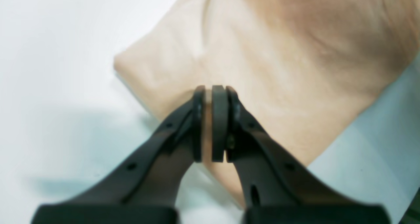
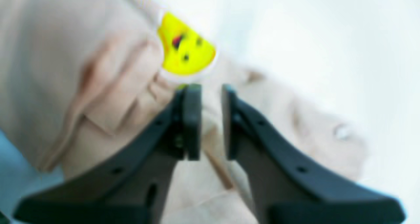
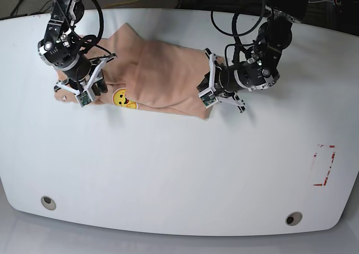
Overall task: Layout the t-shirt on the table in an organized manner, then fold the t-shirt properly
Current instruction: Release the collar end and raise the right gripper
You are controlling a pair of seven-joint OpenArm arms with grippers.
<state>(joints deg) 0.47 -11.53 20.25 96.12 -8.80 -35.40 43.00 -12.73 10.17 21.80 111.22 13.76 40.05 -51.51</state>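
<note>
The left gripper (image 1: 211, 124), black-fingered, is shut and empty above the hem end of the peach-pink soft cotton t-shirt (image 3: 162, 77). The right gripper (image 2: 206, 120) stands narrowly parted over bunched cloth, just at ten o'clock of the yellow smiling emoji print (image 2: 185, 48); whether it pinches fabric I cannot tell. The shirt lies partly folded at the eleven o'clock side of the large white smooth table (image 3: 185, 170). Folding looks underway, not tidy yet. Plenty of bare tabletop lies toward six o'clock; the far edge is near.
</note>
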